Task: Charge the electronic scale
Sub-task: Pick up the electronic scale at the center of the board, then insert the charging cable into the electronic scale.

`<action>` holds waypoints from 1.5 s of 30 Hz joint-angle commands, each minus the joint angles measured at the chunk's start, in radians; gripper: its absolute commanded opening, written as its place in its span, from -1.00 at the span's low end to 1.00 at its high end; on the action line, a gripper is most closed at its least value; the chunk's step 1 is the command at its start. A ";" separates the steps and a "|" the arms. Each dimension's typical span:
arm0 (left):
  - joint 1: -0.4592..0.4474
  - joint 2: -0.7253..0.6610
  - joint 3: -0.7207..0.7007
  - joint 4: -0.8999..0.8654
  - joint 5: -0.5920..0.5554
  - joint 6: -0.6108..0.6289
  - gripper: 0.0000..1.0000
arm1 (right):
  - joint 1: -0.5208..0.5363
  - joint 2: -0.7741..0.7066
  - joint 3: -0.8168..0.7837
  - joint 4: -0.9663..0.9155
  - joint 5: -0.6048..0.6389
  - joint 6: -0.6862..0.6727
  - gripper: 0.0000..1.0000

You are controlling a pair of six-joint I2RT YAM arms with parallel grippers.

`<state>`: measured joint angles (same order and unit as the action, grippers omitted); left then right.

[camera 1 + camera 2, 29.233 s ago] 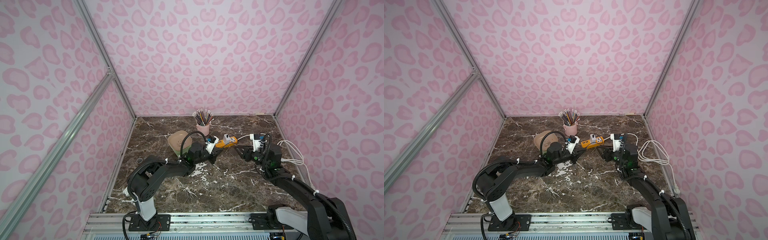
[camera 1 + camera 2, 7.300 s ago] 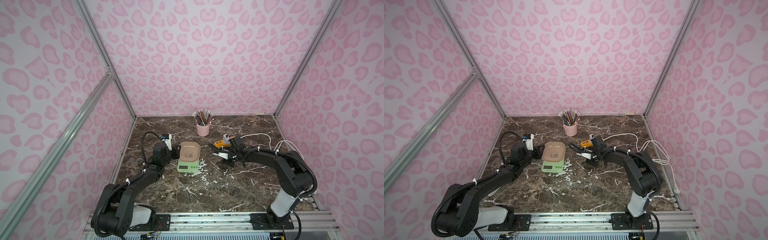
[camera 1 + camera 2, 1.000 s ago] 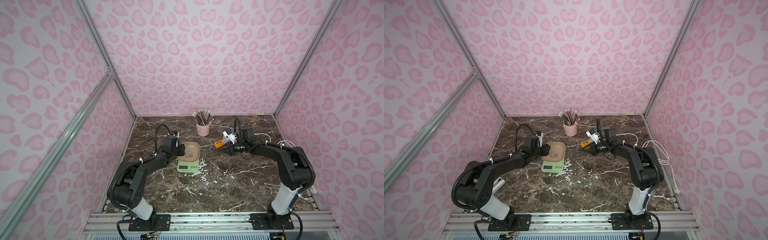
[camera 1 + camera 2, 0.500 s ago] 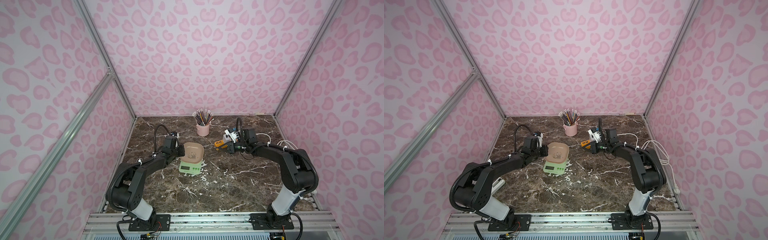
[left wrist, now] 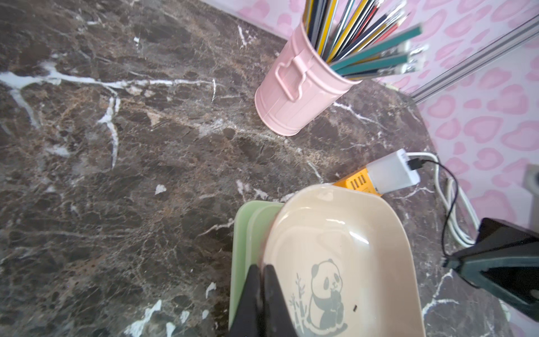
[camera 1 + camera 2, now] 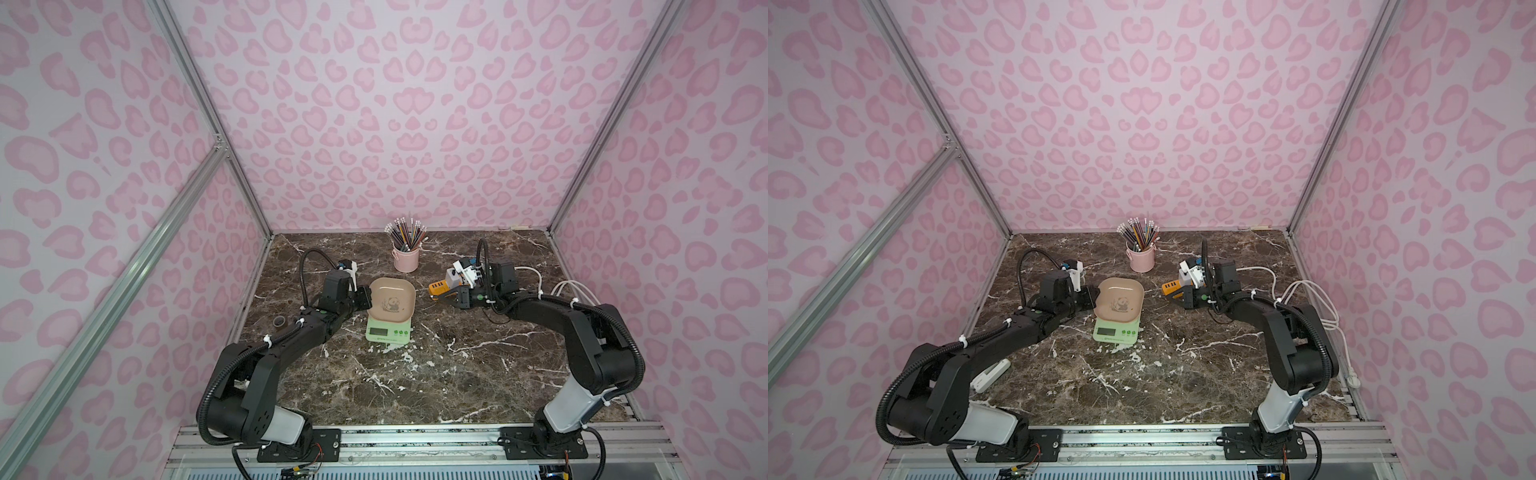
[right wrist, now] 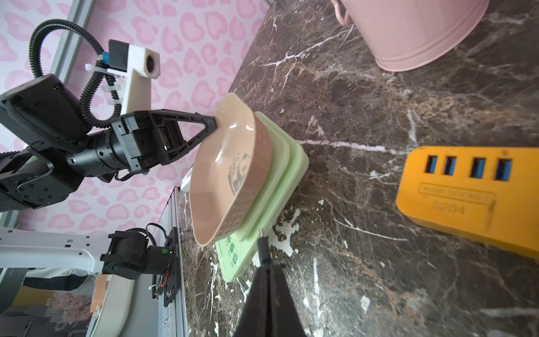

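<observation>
In both top views the dark marble table [image 6: 415,374] is carrying everything, and the electronic scale [image 6: 388,332] is sitting near its middle, between the two arms and in front of a pink pencil cup [image 6: 406,257]. The scale is showing a mint-green body with a small grey display and green buttons on its front edge; no digits are showing legibly. On top, a beige-pink rounded-square tray [image 6: 392,300] is bearing a grey panda drawing with bamboo. The left gripper [image 5: 261,270] is pinching the tray's rim, its jaws closed tight on the edge. To the scale's right an orange power strip [image 7: 466,189] is lying flat, displaying four blue USB ports and the embossed marking "S204"; the framed line above it is reading too faint to make out. A white cube charger [image 5: 392,172] is sitting plugged into the strip. The right gripper [image 7: 267,267] is clamping a black plug [image 7: 264,248], jaws closed on it, its metal tip pointing at the scale's side.
</observation>
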<state>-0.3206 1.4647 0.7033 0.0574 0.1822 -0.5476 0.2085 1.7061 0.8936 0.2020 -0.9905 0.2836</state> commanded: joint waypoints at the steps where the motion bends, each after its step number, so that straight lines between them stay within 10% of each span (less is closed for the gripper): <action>1: 0.001 -0.033 0.001 0.107 0.031 -0.046 -0.91 | 0.002 -0.018 -0.017 0.082 -0.023 0.060 -1.00; 45: 0.003 -0.050 -0.047 0.417 0.189 -0.195 -0.90 | 0.067 -0.111 -0.240 0.484 -0.121 0.341 -1.00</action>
<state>-0.3180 1.4200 0.6514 0.3653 0.3622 -0.7116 0.2718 1.6035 0.6575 0.6353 -1.0985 0.6128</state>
